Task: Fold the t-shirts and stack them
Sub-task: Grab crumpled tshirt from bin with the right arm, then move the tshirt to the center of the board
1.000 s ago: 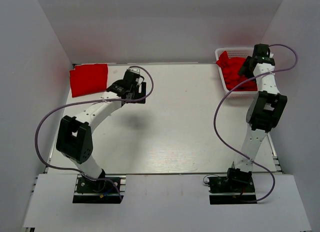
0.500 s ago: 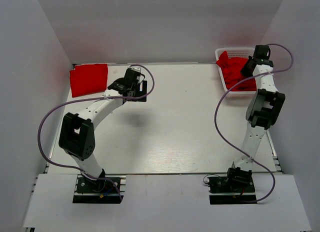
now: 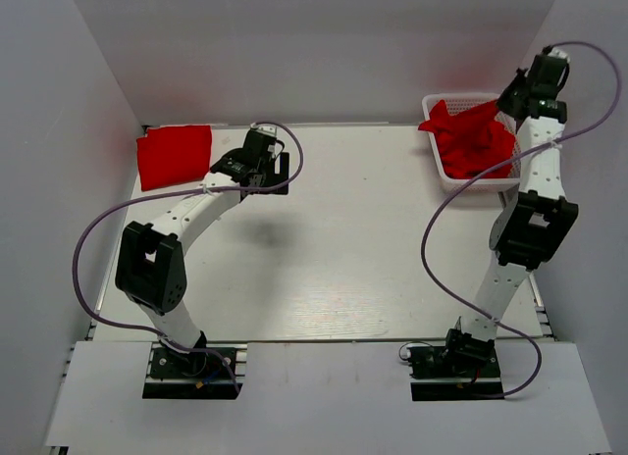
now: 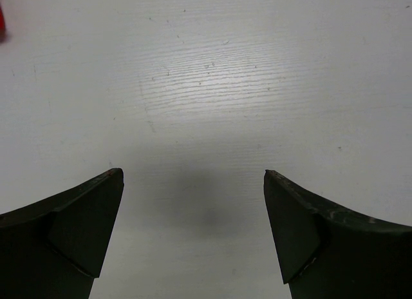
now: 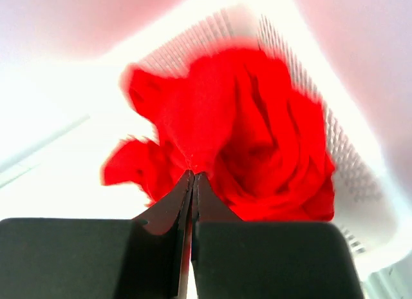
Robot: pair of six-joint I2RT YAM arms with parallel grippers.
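A folded red t-shirt (image 3: pixel 175 155) lies flat at the table's back left corner. More crumpled red t-shirts (image 3: pixel 476 143) fill the white basket (image 3: pixel 433 141) at the back right. My right gripper (image 3: pixel 516 102) is raised over the basket, shut on a pinch of one red t-shirt (image 5: pixel 257 131). In the right wrist view the jaws (image 5: pixel 193 176) meet on the cloth, which is pulled up into a peak. My left gripper (image 3: pixel 279 171) hovers open over bare table to the right of the folded shirt, with nothing between its fingers (image 4: pixel 193 173).
The basket's lattice wall (image 5: pixel 347 157) stands close to the right side wall. White walls enclose the table on three sides. Purple cables loop beside both arms. A sliver of red (image 4: pixel 2 22) shows at the left edge of the left wrist view.
My right gripper has shut on a t-shirt in the basket and risen toward the back right, drawing the cloth up. The left arm has barely moved.
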